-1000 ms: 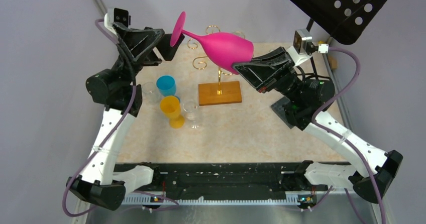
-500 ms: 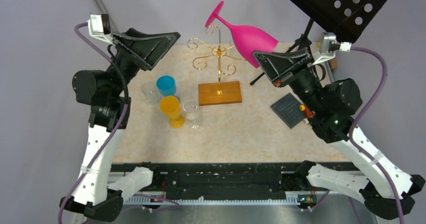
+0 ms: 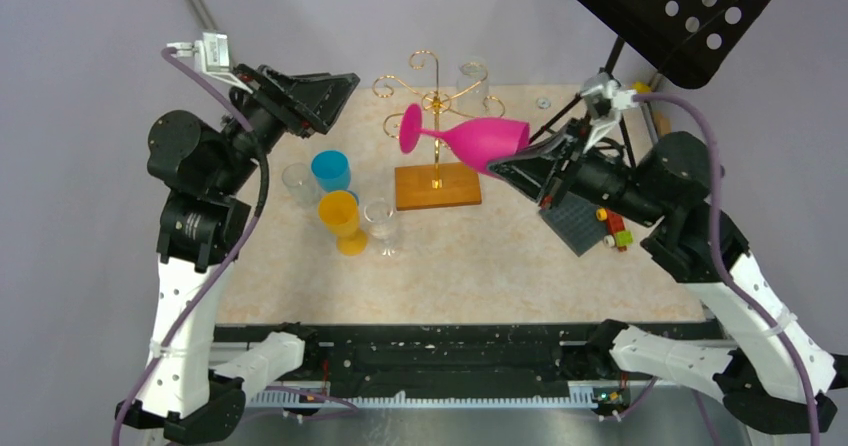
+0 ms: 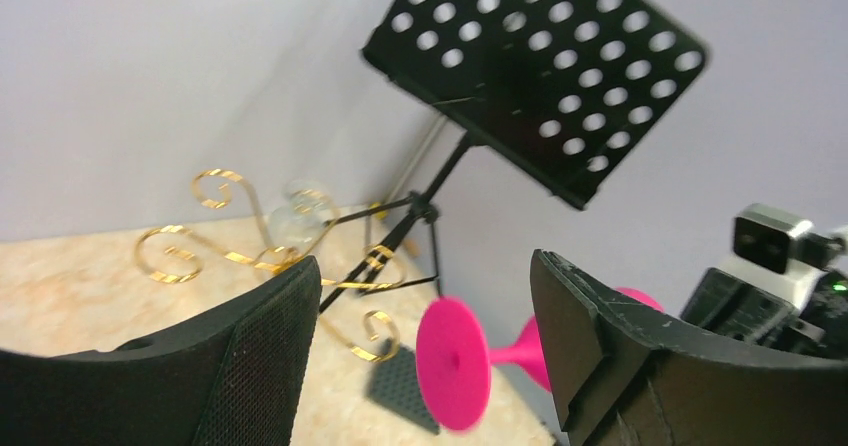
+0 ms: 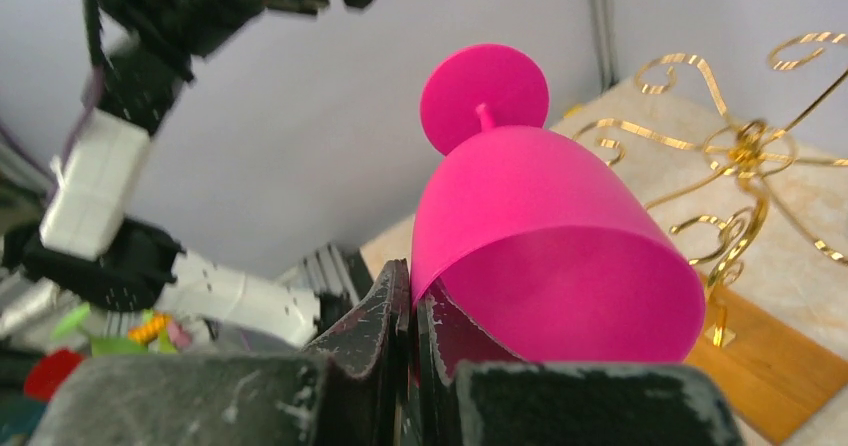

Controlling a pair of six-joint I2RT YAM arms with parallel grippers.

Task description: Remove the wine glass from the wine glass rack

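**Pink glass off the hooks, held sideways by right arm**

Beige marbled tabletop [image 3: 480, 266]: a broad bare strip runs along the near edge, in front of all objects. The far edge meets the grey wall.

Black perforated music stand [image 3: 670, 6] overhangs the far-right corner. Its tripod legs come down just behind the right arm, so room is tight there.

Left gripper [image 3: 340, 91] hangs above the far-left corner with jaws spread wide and nothing between them. In the left wrist view [image 4: 422, 266] the gap frames the rack scrolls and the glass foot.

Right gripper [image 3: 500, 166] is pinched onto the bowl rim of the pink plastic wine glass [image 3: 480, 138], one finger inside and one outside [image 5: 410, 296].

The glass lies roughly level in the air with its foot pointing left, over the rack base. From above its stem crosses the pole, and contact there cannot be told. In the right wrist view it sits beside the scrolls, apart from them [image 5: 540, 226].

Gold wire wine glass rack with orange-brown wooden base [image 3: 437, 184] stands mid-table toward the far edge. A clear glass [image 3: 470, 71] sits among its far scrolls.

Left of the base is a tight cluster: blue cup [image 3: 330, 171], yellow goblet [image 3: 342, 221], clear stemmed glass [image 3: 380, 224], clear tumbler [image 3: 297, 181].

Black gridded plate [image 3: 572, 221] lies under the right arm near the right edge, with small coloured blocks [image 3: 612, 236] beside it.
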